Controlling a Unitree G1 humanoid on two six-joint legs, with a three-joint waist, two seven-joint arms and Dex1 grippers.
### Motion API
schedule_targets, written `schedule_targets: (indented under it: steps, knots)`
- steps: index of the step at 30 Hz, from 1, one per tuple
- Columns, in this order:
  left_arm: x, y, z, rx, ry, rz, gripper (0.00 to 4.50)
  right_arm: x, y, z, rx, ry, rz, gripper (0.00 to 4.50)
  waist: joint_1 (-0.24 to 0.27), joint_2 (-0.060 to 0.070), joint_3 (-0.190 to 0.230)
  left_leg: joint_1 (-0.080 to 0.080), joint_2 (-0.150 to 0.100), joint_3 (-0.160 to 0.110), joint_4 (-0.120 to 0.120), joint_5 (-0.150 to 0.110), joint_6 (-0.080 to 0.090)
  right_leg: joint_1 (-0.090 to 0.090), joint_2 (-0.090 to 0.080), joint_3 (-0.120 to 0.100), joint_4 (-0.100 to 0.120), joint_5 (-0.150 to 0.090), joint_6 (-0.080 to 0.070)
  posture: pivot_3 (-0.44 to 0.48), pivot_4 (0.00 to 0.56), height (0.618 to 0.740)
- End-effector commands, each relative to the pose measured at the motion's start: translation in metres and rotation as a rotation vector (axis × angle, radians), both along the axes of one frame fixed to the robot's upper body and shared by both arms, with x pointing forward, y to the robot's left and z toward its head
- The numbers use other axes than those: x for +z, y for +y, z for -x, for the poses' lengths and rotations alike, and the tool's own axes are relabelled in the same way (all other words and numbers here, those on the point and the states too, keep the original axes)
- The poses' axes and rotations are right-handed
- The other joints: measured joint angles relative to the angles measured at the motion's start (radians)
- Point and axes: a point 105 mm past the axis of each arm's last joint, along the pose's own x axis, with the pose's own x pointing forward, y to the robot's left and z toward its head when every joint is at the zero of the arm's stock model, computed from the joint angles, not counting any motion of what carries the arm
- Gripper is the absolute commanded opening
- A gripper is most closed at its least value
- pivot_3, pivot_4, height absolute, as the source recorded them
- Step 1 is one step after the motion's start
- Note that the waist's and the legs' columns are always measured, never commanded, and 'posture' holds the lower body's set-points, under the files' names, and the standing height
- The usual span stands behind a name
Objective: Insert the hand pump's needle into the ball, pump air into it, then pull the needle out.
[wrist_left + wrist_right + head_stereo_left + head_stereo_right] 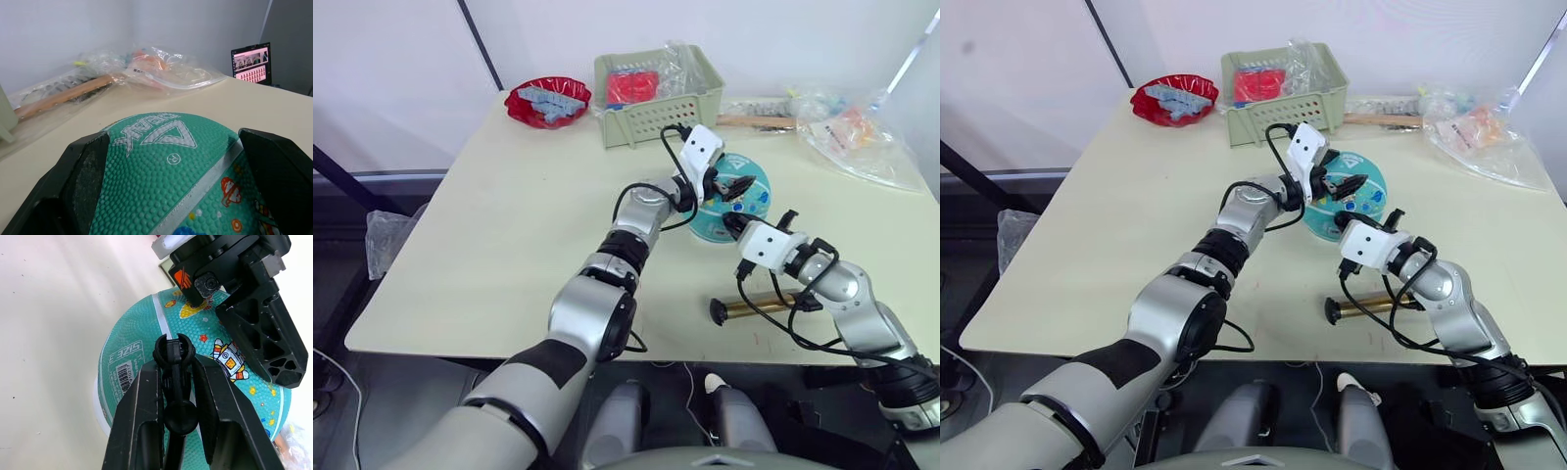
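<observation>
The teal ball [756,199] with cartoon prints rests on a white ring near the table's middle. My left gripper [732,186] reaches over it from the left, and its two black fingers [82,182] press the ball [166,166] on either side. My right gripper [175,364] hovers just in front of the ball [132,333], shut on the black end of the pump's hose [174,382]. The needle is hidden behind that hose end. The bronze hand pump [759,307] lies flat near the table's front edge, with its hose curving up to my right gripper [737,223].
At the table's back stand a green basket [656,108] with red and clear packets and a red bowl [548,103] of blue pieces. Plastic bags [857,132] and a wooden-handled tool [754,120] lie at the back right. The table's front edge [607,354] runs close to the pump.
</observation>
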Motion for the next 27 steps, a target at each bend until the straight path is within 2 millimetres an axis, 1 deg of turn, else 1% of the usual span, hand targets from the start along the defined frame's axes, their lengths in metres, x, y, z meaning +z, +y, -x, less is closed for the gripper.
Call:
schedule_targets:
  steps: [1,6,11,15,27]
  knots:
    - [-0.056,0.012,0.002,0.068,0.128,-0.130,4.50,0.020,0.010,0.014,0.087,-0.078,-0.012,0.31,0.000,0.000,0.000,0.000,0.000,0.000,0.000,0.000,0.000,0.000,0.000,0.000,0.000,0.000,0.000,0.000,0.150,0.737]
    - [-0.079,0.020,0.003,0.129,0.156,-0.191,4.50,0.022,0.010,0.022,0.099,-0.075,-0.009,0.31,0.006,-0.001,-0.002,0.003,0.000,-0.003,0.000,0.000,0.000,0.006,-0.001,-0.004,-0.002,0.000,0.000,0.000,0.150,0.737]
    - [-0.091,0.024,0.002,0.183,0.165,-0.230,4.50,0.025,0.011,0.029,0.103,-0.072,-0.008,0.31,0.016,-0.001,-0.003,0.003,-0.001,-0.004,0.000,0.000,0.000,0.006,-0.001,-0.005,-0.003,0.000,0.001,0.000,0.150,0.737]
    - [-0.097,0.025,0.003,0.195,0.153,-0.267,4.50,0.027,0.012,0.034,0.109,-0.071,-0.010,0.31,0.017,-0.002,-0.004,0.003,-0.002,-0.005,0.000,0.000,0.000,0.007,-0.003,-0.006,-0.003,-0.002,0.004,0.000,0.150,0.737]
    - [-0.107,0.024,0.008,0.187,0.150,-0.296,4.50,0.035,0.016,0.047,0.142,-0.049,-0.019,0.31,0.018,-0.002,-0.006,0.002,-0.003,-0.009,0.000,0.000,0.000,0.009,-0.005,-0.009,-0.004,-0.003,0.005,0.000,0.150,0.737]
